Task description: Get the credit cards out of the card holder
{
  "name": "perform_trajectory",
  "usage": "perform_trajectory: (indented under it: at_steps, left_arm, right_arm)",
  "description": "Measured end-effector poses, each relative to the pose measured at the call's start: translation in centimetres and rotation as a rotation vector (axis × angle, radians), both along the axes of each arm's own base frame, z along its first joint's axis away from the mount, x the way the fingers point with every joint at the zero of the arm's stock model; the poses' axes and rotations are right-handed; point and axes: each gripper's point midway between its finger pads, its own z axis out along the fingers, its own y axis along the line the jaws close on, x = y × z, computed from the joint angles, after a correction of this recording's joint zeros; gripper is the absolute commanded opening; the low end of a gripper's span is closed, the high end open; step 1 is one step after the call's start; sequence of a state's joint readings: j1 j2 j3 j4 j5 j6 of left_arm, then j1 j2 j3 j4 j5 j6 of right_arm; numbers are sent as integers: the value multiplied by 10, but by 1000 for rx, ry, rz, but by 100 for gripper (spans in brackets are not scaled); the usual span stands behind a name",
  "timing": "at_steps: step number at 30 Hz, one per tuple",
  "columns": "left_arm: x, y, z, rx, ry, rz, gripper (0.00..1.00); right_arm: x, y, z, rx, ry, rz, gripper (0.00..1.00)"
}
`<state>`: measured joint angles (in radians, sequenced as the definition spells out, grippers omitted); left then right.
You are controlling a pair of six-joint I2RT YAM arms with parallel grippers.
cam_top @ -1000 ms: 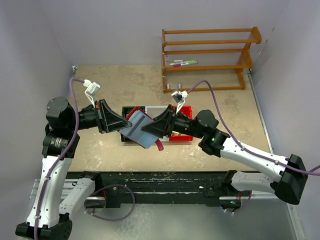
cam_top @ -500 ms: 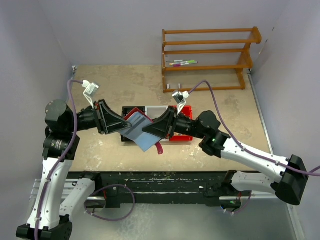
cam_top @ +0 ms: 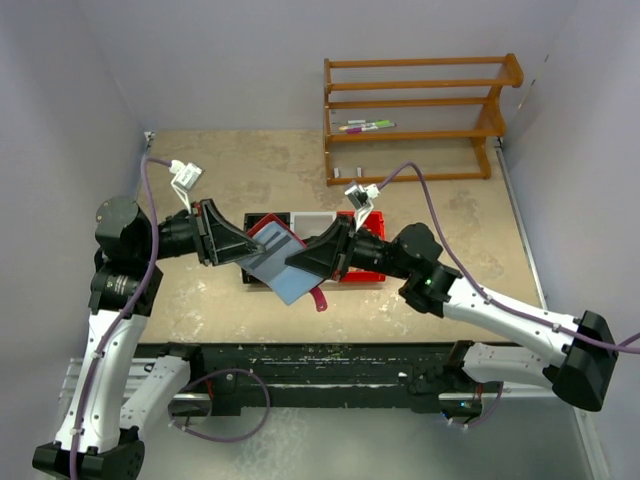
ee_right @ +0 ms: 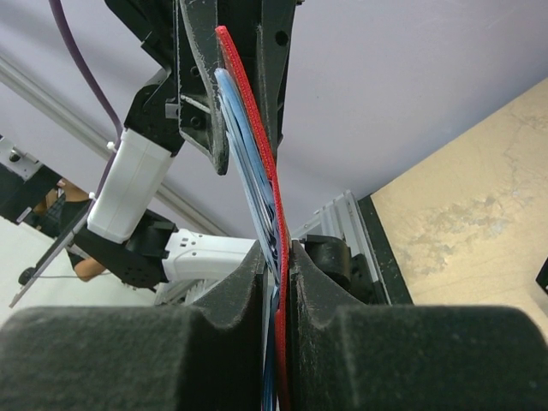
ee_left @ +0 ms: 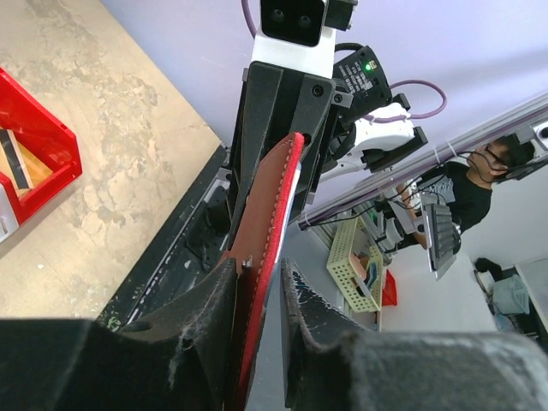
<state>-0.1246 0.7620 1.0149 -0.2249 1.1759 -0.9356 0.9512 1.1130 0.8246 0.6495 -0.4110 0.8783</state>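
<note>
While the left pincer [cam_top: 243,260] is part open around one edge of the card holder [cam_top: 274,264], the right pincer [cam_top: 293,262] is pinching the other edge, and it is hanging between them both.

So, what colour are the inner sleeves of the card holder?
Blue-grey inner sleeves, inside the maroon card holder; they show best in the top external view.

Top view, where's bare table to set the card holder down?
Bare table lies behind the left gripper toward the back wall, and right of the red bin in front of the wooden rack. The centre is crowded: there the right gripper clamps the card holder.
</note>
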Motion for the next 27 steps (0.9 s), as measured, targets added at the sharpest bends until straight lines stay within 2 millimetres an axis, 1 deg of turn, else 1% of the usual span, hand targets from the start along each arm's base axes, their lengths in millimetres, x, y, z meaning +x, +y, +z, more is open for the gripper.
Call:
perform_trajectory:
  at_steps: [6, 9, 10, 12, 17, 19, 22, 24, 27]
  left_arm:
    - [2, -1, 2, -12, 24, 0, 41]
    - [4, -1, 3, -15, 33, 2, 41]
    - [4, -1, 3, -16, 34, 4, 40]
    - [6, -1, 2, -16, 36, 10, 34]
    - [11, -1, -7, -12, 65, 26, 14]
    - [12, -1, -9, -11, 72, 31, 8]
    - [12, -1, -9, -11, 72, 31, 3]
    - [12, -1, -9, -11, 72, 31, 2]
    - [12, -1, -10, -14, 82, 30, 0]
  right_arm:
    - [-2, -4, -2, -3, -7, -2, 13]
    - [-2, -4, -3, -7, -10, -3, 12]
    - [-2, -4, -3, -9, -10, -3, 12]
    - [-2, -4, -4, -12, -8, -2, 12]
    - [-2, 0, -9, -24, -3, 8, 11]
    - [-2, 1, -11, -31, -1, 16, 11]
    - [-3, 1, -11, -32, -8, 21, 12]
    - [-3, 1, -12, -35, -14, 19, 13]
    - [-3, 0, -12, -43, -30, 14, 16]
